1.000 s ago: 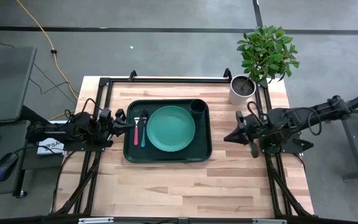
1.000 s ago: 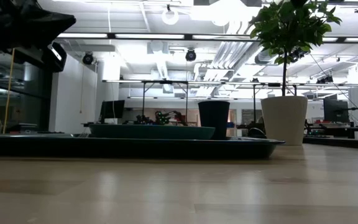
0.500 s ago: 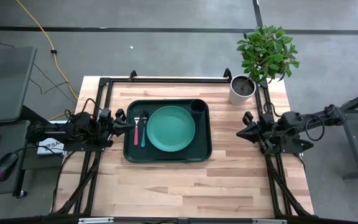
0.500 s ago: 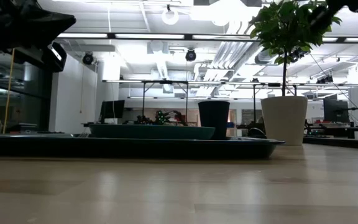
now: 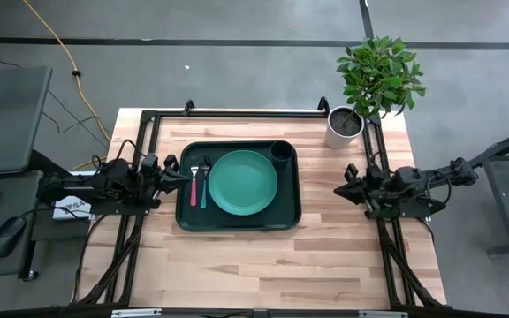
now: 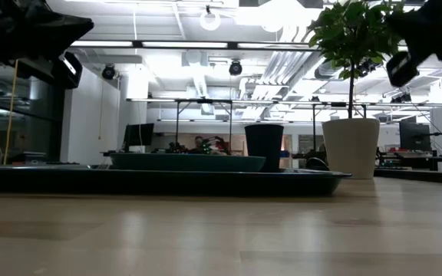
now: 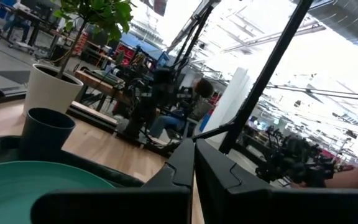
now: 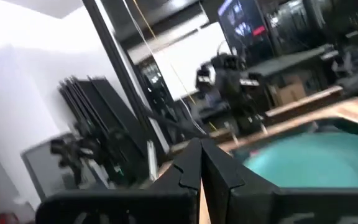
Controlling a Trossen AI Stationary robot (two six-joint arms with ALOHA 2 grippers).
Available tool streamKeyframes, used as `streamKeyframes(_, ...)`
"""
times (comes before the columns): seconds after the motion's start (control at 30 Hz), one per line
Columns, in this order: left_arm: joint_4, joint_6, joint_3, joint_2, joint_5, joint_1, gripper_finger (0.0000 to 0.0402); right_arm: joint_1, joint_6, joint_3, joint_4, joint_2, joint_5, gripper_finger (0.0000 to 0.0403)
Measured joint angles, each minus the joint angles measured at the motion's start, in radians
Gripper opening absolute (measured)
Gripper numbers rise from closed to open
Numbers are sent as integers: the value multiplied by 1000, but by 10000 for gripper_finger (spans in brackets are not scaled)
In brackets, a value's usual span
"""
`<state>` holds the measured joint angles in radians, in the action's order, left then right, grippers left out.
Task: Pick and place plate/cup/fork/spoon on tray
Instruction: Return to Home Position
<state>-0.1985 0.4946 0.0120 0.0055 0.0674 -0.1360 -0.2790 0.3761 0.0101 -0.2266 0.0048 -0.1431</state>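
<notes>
The dark green tray (image 5: 285, 216) lies on the table's middle. On it rest the green plate (image 5: 243, 182), the dark cup (image 5: 282, 153) at its far right corner, and the red-handled fork (image 5: 193, 187) beside the teal-handled spoon (image 5: 204, 189) along its left side. My left gripper (image 5: 173, 174) is shut and hovers at the tray's left edge, touching nothing. My right gripper (image 5: 340, 189) is shut and stands over the table's right side, clear of the tray.
A white pot (image 5: 344, 128) with a leafy plant (image 5: 379, 73) stands at the table's far right corner. Bare wood lies near the front edge (image 5: 263, 274). A black frame (image 5: 254, 113) runs around the table.
My right gripper has drawn back toward the table's right edge and sunk lower, its arm folding in, staying shut. The tray and tableware have kept still, as has my left arm.
</notes>
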Motion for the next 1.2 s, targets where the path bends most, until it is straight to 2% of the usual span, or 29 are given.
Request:
streamKeyframes(0.23,0,0,0,2,0,0,1,10,-60,0,88,-4,-10,0)
streamKeyframes(0.43,0,0,0,2,0,0,1,82,-115,0,178,-3,-63,0)
streamKeyframes(0.5,0,0,0,2,0,0,0,114,-116,0,180,-3,-16,0)
streamKeyframes(0.67,0,0,0,2,0,0,1,143,-160,0,202,-3,209,0)
streamKeyframes(0.73,0,0,0,2,0,0,0,133,-174,0,198,0,246,0)
streamKeyframes(0.97,0,0,0,2,0,0,0,120,-198,0,208,2,179,0)
streamKeyframes(1.2,0,0,0,2,0,0,0,120,-195,0,209,2,178,0)
